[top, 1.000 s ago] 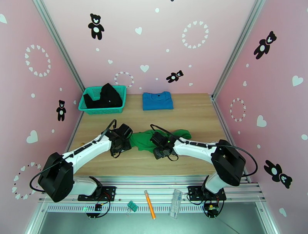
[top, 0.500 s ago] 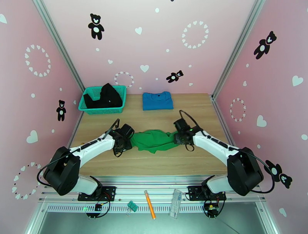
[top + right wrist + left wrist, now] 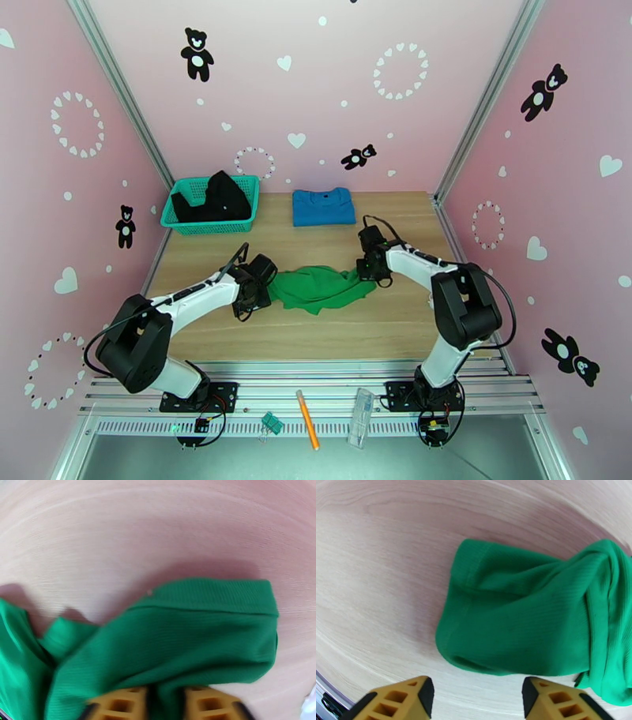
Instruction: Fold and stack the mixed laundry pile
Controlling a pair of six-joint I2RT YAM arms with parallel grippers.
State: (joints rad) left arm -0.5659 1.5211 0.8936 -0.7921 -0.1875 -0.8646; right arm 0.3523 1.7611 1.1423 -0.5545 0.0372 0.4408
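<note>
Mid-table [image 3: 395,324], between the 2 arms: green garment [image 3: 320,286], crumpled and lying low on the wood. At its right hem, right gripper [image 3: 166,701] pinched onto a fold of cloth. At its left end, left gripper [image 3: 478,693] spread wide, empty, just short of the sleeve. Far back: blue shirt [image 3: 322,207] folded, black garment [image 3: 215,197] heaped in teal basket [image 3: 183,223]. Probably light, limp, prone to bunching; best taken at the stitched left hem, through both layers.

Crumpled green garment [image 3: 320,286] at mid-table [image 3: 395,331], one hemmed edge pinched in my right gripper [image 3: 166,701]. Blue shirt [image 3: 322,206] folded flat at the far edge. Black garment [image 3: 213,199] heaped in the basket [image 3: 249,185].
</note>
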